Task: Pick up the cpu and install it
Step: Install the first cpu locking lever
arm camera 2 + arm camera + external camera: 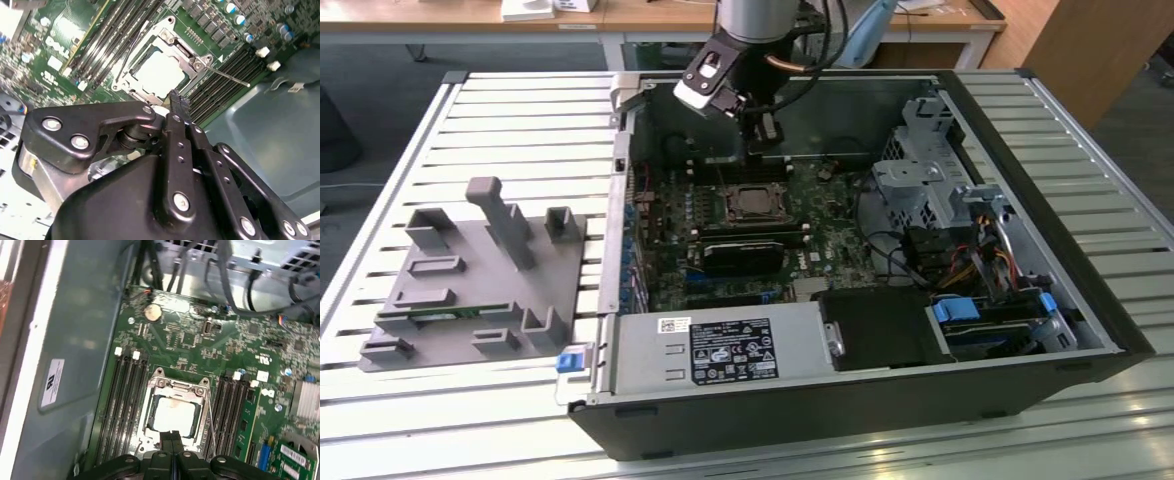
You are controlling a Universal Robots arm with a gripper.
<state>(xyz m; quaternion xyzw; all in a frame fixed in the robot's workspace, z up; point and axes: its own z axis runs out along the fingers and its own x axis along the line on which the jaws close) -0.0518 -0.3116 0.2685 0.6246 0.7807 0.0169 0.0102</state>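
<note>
1. The cpu [174, 416] sits flat inside the socket frame [172, 390] on the motherboard [200, 340]; in both wrist views its pale metal top shows through the frame opening. It looks seated already, not carried.
2. The gripper [172, 440] hangs just above the socket edge, fingers pressed together with nothing between them; the second wrist view shows the closed fingertips [177, 102] close beside the cpu [160, 70].
3. In the exterior view the gripper [761, 145] is inside the open computer case [1067, 230], over the far side of the motherboard, with the socket [750, 203] just below it.
4. The thin socket lever [225, 76] stands out to one side of the frame; it appears unlatched.
5. Judgement: placing looks done. For doing it well, chip should lie level in the frame, corners aligned, no tilt. Any pressing should be light and straight down; sideways drag risks socket pins.
6. Grey fixture tray [467, 280] lies on the slatted table [454, 420], close beside the case.
</note>
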